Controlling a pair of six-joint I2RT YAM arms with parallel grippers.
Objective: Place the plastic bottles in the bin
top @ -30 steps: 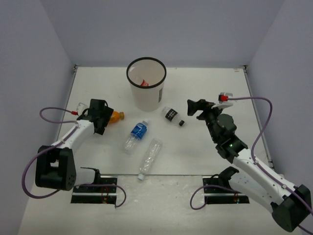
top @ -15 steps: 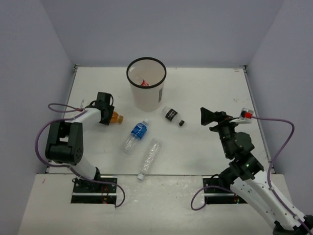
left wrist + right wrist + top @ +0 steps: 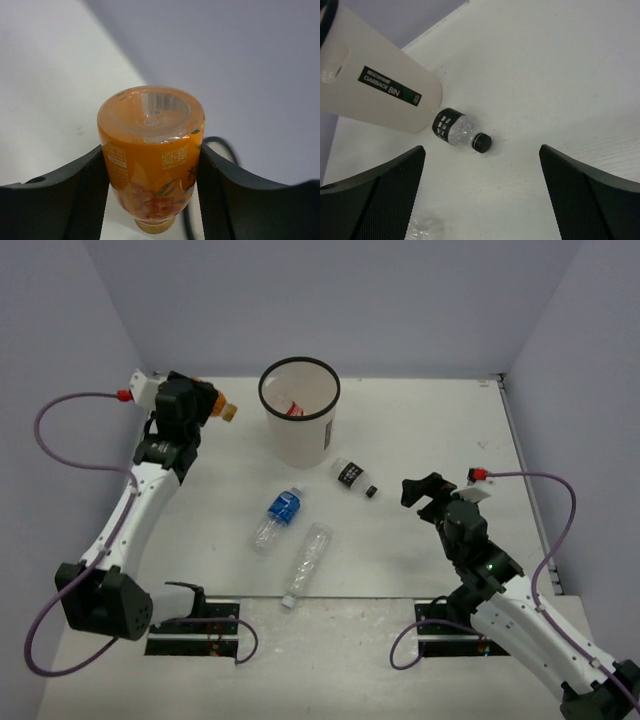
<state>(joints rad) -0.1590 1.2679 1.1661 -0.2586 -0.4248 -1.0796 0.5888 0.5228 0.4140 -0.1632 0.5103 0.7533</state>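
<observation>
Five small plastic bottles and one white bin (image 3: 300, 440) with a black rim share a white table (image 3: 440, 420), seen from above with twelve o'clock at the far wall. The bin stands upright at twelve o'clock, near the back edge.

The left gripper (image 3: 203, 402) is clamped on the orange bottle (image 3: 218, 406) and holds it in the air at nine o'clock from the bin's rim, close beside it but not over the opening. The bottle's cap points toward the bin. In the left wrist view, both black fingers (image 3: 87, 197) press against the bottle's sides, and its round base faces the camera.

A red-labelled bottle (image 3: 293, 410) lies inside the bin, only partly visible.

Three bottles lie on their sides on the table. The black-capped bottle (image 3: 354, 477) rests at five o'clock from the bin, just beside its base; whether they touch cannot be told. The blue-labelled bottle (image 3: 279, 515) lies at six o'clock from the bin, near the table's middle. The unlabelled bottle (image 3: 305, 562) lies at five o'clock from the blue-labelled one, close beside it, with its cap toward the near edge.

The right gripper (image 3: 420, 487) hovers at three o'clock from the black-capped bottle, apart from it. Its fingers (image 3: 370, 200) are spread wide and hold nothing. The right wrist view looks between them at that bottle and the bin's wall.
</observation>
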